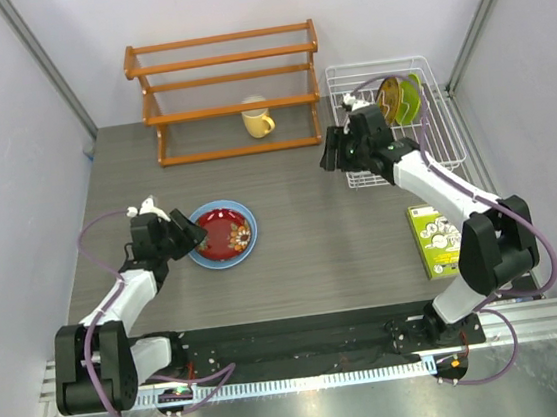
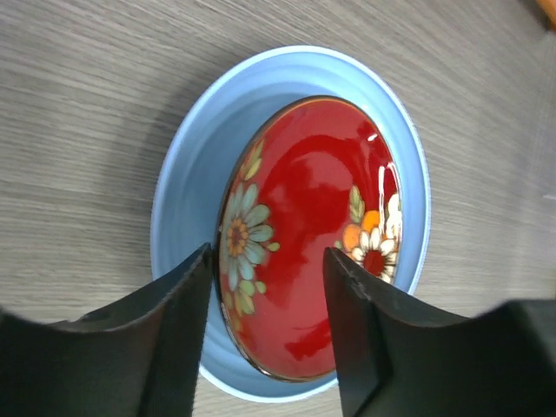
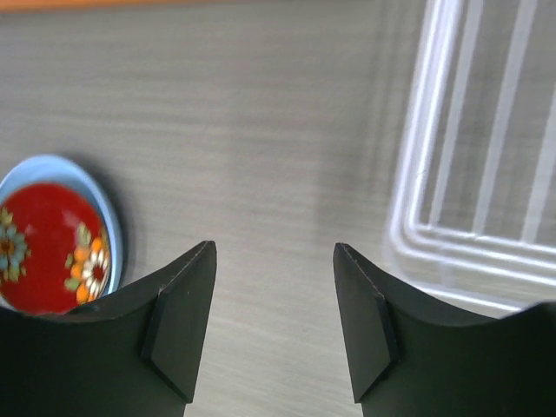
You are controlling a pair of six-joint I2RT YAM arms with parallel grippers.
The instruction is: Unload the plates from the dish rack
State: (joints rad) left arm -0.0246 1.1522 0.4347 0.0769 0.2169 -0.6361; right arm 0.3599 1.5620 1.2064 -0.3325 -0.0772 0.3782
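Tabletop (image 1: pixel 313 245) of grey wood grain carries everything. The white wire dish rack (image 1: pixel 363 66) sits at its far right. Two plates stand on edge in the rack's far end: the yellow-brown patterned plate (image 1: pixel 388 97) and, just beside it on the right, the lime green plate (image 1: pixel 410 98). Well apart, on the table's left, the light blue plate (image 1: pixel 226 263) lies flat with the dark red flowered plate (image 1: pixel 223 232) nested on it.

The right gripper (image 1: pixel 330 157) hangs at the rack's near left corner, jaws moderately apart and empty. Both upright plates lie beyond it, farther back and to its right. The left gripper (image 1: pixel 196 233) hovers at the red plate's left edge, jaws parted, gripping nothing.

The right arm is plainly the nearer, so the next reach looks to be its own: in over the rack's side to straddle an upright rim.
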